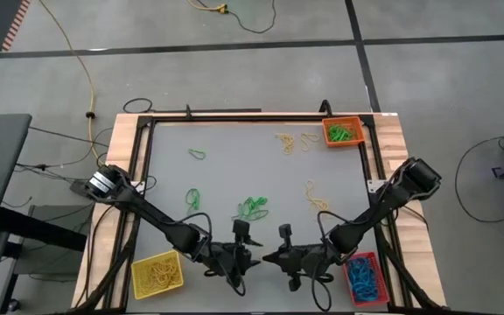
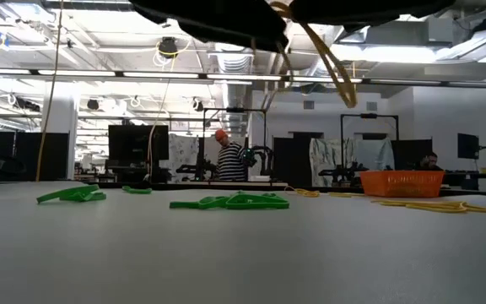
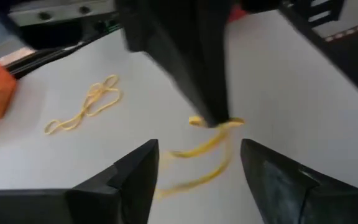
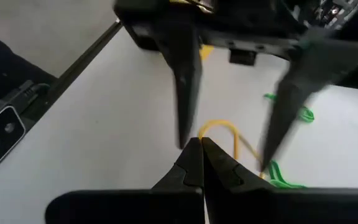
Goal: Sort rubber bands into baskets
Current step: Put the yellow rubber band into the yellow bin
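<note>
Handover in progress near the front edge of the counter. The right gripper has its fingers pressed together on a yellow rubber band, which hangs as a loop from its tips. The left gripper faces it head-on with fingers apart, one on either side of the dangling loop; contact with the band is not evident.

Judgement: the step in hand is passing this band from right to left, probably for the yellow basket, which lies just outboard of the left gripper. To do it well, the left fingers should close squarely on a band strand below the right tips, clear of them, and the right should let go only once that hold is firm. A thin slack loop can slip out sideways.

Green rubber bands lie loose ahead of both grippers. The orange basket stands far ahead of the right gripper, the red basket just outboard of it.
</note>
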You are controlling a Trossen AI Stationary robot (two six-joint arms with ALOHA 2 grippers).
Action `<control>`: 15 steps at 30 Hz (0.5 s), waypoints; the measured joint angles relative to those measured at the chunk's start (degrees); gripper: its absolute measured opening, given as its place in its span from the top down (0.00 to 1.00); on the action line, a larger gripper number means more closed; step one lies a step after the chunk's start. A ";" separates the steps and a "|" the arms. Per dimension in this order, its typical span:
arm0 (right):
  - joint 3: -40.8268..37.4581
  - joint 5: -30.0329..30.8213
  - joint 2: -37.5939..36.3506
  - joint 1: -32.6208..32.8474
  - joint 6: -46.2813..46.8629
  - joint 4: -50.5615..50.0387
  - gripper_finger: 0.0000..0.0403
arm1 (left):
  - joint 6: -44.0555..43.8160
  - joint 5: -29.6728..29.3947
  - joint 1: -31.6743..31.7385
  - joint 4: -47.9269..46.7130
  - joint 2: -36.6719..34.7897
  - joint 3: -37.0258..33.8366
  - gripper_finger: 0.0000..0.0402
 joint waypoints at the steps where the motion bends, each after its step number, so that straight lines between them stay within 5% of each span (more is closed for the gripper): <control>1: 0.00 0.00 0.00 0.00 0.06 -0.04 0.96 | -0.20 0.36 -0.03 -0.22 0.00 0.00 0.50; 12: 0.00 0.00 0.00 0.00 0.32 -0.13 0.95 | 2.25 0.77 -0.01 -0.16 -0.02 0.00 0.96; 15: 0.00 0.00 0.00 0.00 0.83 -0.27 0.94 | 2.80 0.72 -0.09 -0.28 -0.02 0.00 0.99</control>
